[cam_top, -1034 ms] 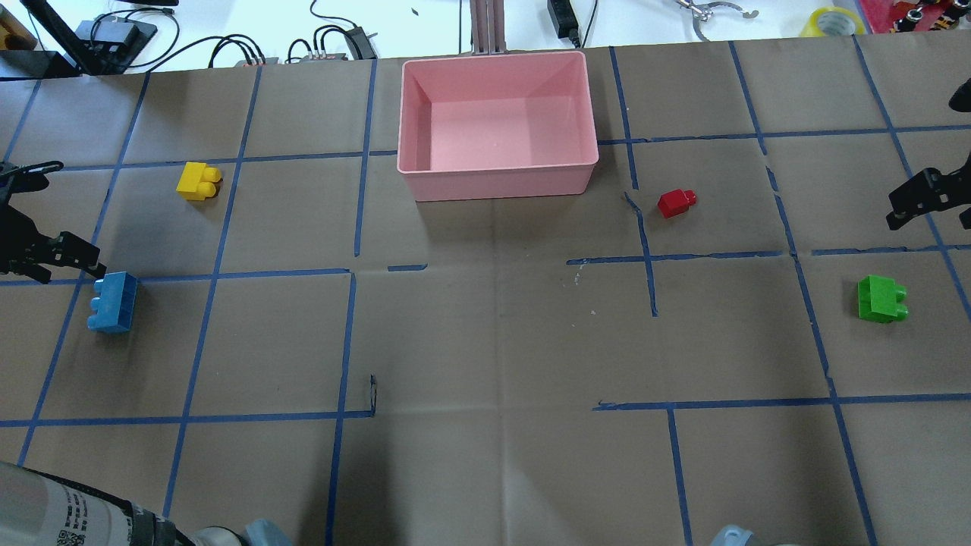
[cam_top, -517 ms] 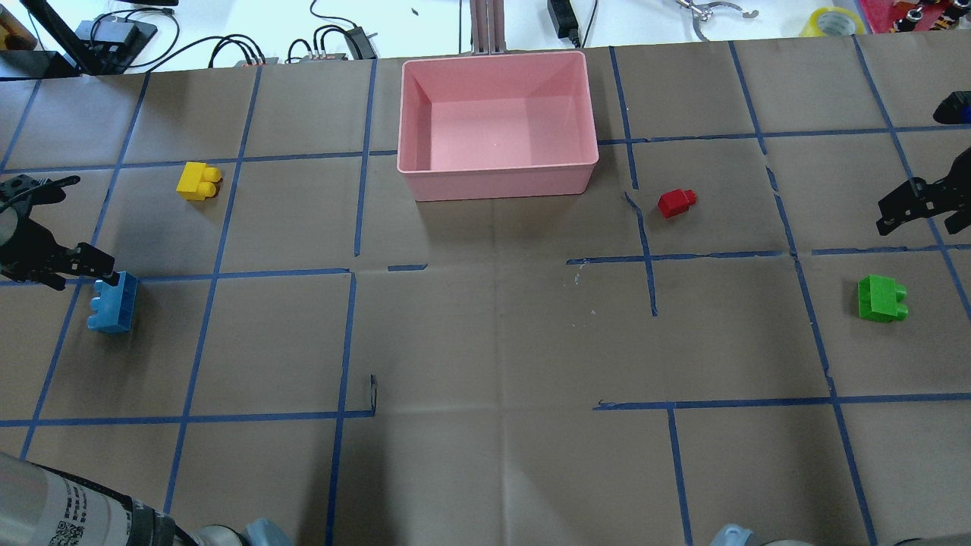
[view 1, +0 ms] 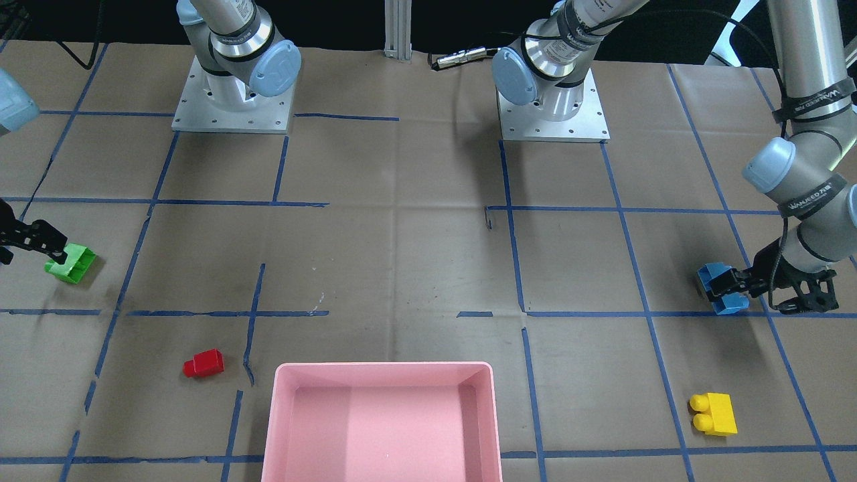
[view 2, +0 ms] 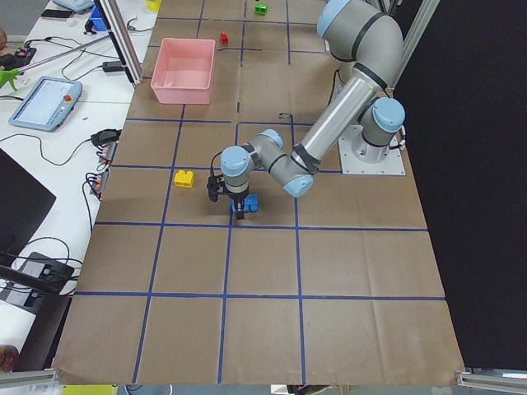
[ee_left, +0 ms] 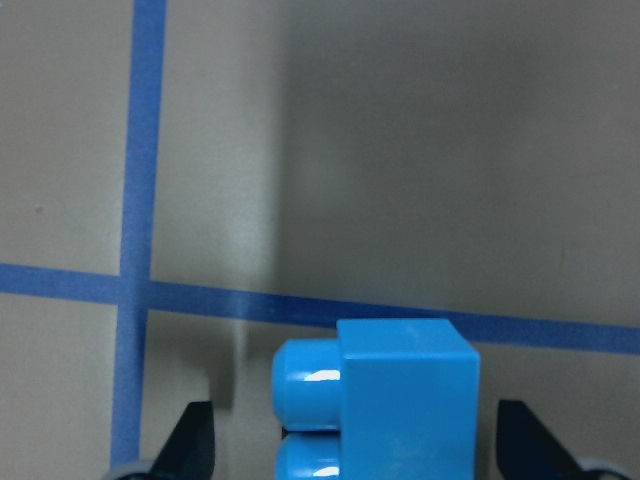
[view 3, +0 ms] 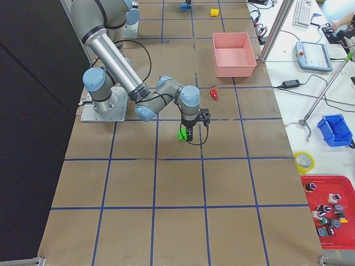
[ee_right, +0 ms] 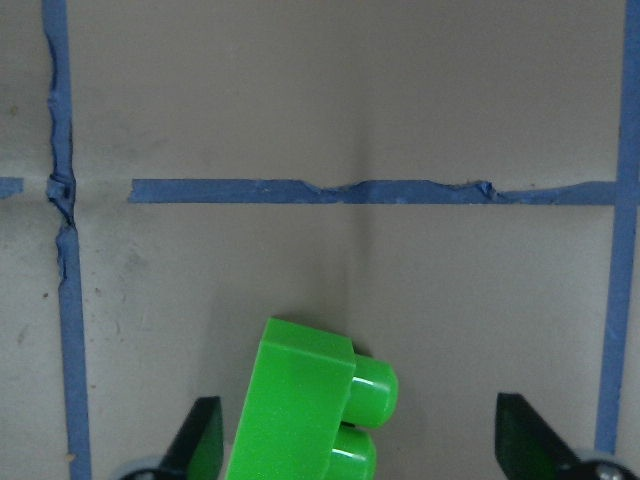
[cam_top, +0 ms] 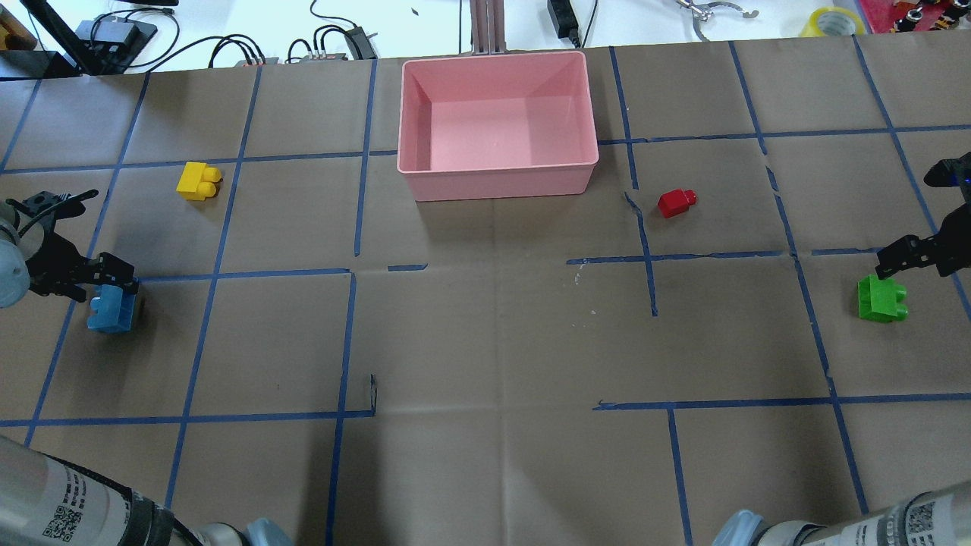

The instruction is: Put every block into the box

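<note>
Our left gripper [ee_left: 360, 442] and right gripper [ee_right: 360, 442] gape wide, empty, framing blue block [ee_left: 405, 395] and green block [ee_right: 295, 405]. Green block lies skewed between our 2 fingers; closing could spin it out.

Bare table [cam_top: 493, 318] fronts the open-topped box [cam_top: 497, 182] (only 1 red block [cam_top: 677, 202] lies near its corner).

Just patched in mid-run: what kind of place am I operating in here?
Most likely a robotics lab test bench, not a home: brown paper gridded with blue tape, robot arms bolted to base plates, and a teach pendant on the side bench.
</note>
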Controlling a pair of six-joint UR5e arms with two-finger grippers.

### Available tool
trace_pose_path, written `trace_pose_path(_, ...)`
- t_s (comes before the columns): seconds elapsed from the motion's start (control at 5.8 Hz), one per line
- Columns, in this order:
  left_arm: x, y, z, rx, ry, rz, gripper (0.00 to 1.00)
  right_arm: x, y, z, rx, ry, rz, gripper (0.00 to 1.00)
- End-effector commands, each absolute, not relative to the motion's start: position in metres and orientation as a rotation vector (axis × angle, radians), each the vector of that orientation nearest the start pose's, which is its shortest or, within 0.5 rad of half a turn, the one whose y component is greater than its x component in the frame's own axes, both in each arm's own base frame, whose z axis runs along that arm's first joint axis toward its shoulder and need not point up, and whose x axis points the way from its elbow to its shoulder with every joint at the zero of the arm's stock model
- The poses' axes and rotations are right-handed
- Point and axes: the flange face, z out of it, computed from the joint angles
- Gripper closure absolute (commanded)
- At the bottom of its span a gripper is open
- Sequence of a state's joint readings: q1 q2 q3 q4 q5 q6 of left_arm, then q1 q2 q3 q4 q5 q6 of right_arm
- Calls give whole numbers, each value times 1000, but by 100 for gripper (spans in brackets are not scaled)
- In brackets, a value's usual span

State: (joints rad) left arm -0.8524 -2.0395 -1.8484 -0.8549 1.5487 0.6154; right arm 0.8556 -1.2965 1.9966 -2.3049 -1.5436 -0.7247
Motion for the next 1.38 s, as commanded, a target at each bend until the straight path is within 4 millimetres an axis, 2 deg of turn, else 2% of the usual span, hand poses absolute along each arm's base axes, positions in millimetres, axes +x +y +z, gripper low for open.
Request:
trace_pose_path(0.0, 278, -522, 172, -164, 3177, 16, 4, -238, -480, 217, -11, 3157, -96, 4)
trace_pose_path(0.17, 279, -522, 172, -166, 3176, 16, 6, -237, -480, 217, 11, 3158, -100, 4)
trace_pose_path(0.34, 279, -522, 171, -167, 3177, 18, 7, -232, -480, 213, 166, 3146, -88, 8)
trace_pose_path(0.52, 278, -522, 172, -167, 3184, 7, 15, -228, -476, 204, 244, 3126, -63, 7)
trace_pose_path(0.69, 278, -524, 173, -168, 3195, -10, 30, -226, -481, 202, 308, 3120, -73, 7)
trace_pose_path(0.86, 278, -524, 172, -171, 3195, -8, 44, -221, -485, 201, 288, 3123, -75, 6)
trace_pose_path(1.21, 277, -524, 175, -165, 3194, -12, 58, -225, -489, 188, 273, 3125, -68, 5)
